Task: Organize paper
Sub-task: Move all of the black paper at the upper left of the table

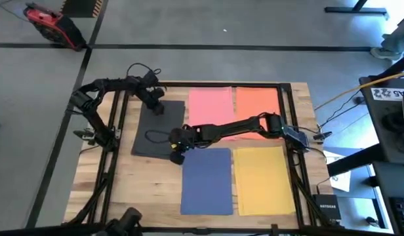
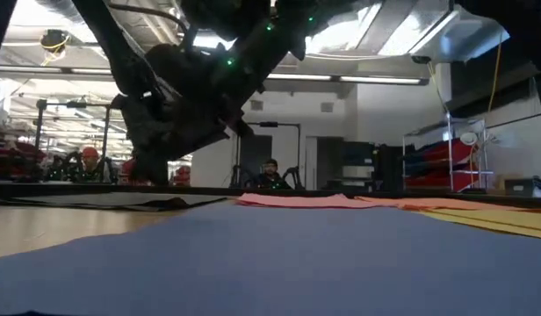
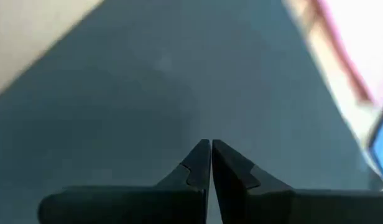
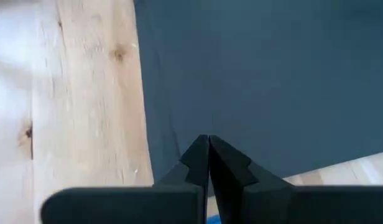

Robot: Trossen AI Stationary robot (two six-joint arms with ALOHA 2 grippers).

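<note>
My right tool (image 1: 175, 156) and left tool (image 1: 156, 107) are both clenched empty over the crooked black sheet (image 1: 153, 131) at the surface's (image 1: 100, 190) left. Pink (image 1: 210, 105), orange (image 1: 256, 101), blue (image 1: 206, 180) and yellow (image 1: 264, 178) sheets look squared already; I judge black remains.

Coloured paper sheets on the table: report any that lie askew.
The black matte paper sheet sits tilted at the wooden table's left, out of line with the squared pink, orange-red, blue and yellow sheets. Both closed grippers, left and right, are over it.
</note>
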